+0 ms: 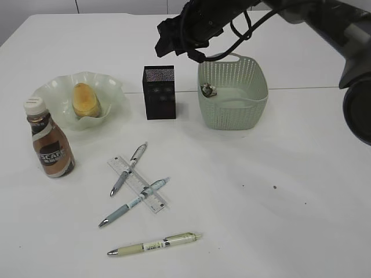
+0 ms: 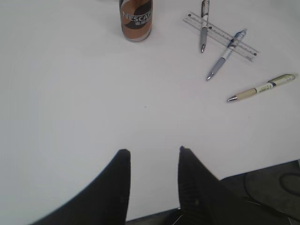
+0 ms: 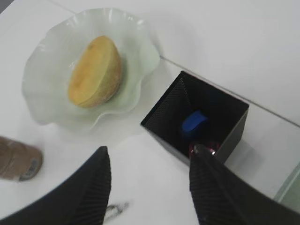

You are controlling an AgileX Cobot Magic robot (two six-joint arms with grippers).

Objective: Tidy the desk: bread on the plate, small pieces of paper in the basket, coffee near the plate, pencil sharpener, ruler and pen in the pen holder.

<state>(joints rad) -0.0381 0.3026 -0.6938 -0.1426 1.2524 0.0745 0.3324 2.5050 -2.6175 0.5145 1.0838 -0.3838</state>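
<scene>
Below the right gripper (image 3: pixel 147 187), whose two dark fingers are standing apart with nothing between them, the black mesh pen holder (image 3: pixel 199 119) is sitting on the white desk (image 3: pixel 243 51), and a small blue object (image 3: pixel 193 122) is lying at its bottom, with something small and shiny at the rim beside the right finger. To the gripper's left, the pale green plate (image 3: pixel 51 101) with its wavy rim is holding the golden-brown bread (image 3: pixel 96 72), and the brown coffee (image 3: pixel 18 161) is standing near it. The green basket (image 1: pixel 232 95) is sitting on the other side of the pen holder with a small crumpled scrap (image 1: pixel 207 88) inside. Ahead of the left gripper (image 2: pixel 152 180), likewise parted and empty, the clear ruler (image 2: pixel 220 36) is lying well apart with two pens (image 2: pixel 204 23) crossing it and a third pen (image 2: pixel 261 87) lying alone beside them.
</scene>
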